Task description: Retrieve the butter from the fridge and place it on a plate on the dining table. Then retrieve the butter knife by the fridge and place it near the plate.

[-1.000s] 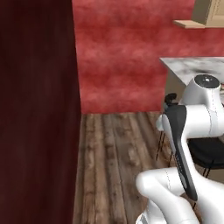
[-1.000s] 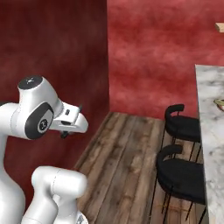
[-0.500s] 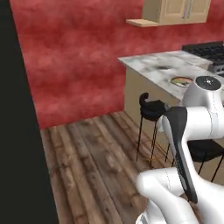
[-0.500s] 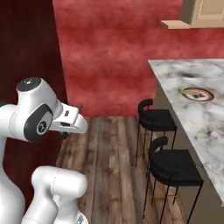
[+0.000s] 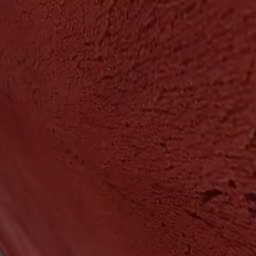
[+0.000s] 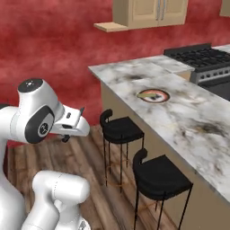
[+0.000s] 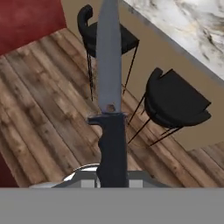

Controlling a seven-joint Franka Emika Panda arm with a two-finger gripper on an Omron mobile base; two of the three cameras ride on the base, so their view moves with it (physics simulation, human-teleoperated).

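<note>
1. With the knife (image 7: 110,100) clamped by its black handle in the closed fingers (image 7: 112,178), blade pointing straight away from the hand, this looks like the carry to the bench (image 6: 188,112).
2. Plate (image 6: 153,95) sits on the marble bench top, near the edge above the stools. Something pale lies on it; too small to tell whether it is the butter.
3. Hand view looks down on wood floor (image 7: 43,109) and two black stools (image 7: 175,100); the bench edge shows at upper right. Knife is well apart from the plate.
4. To do it well, I judge: keep the grip firm through the drive, since the long blade gives leverage for slipping.
5. Stop the base just short of the stools, so the arm reaches over them without clipping a backrest.
6. Lower until the blade lies flat on bare marble beside the plate, not on its rim, then release.
</note>
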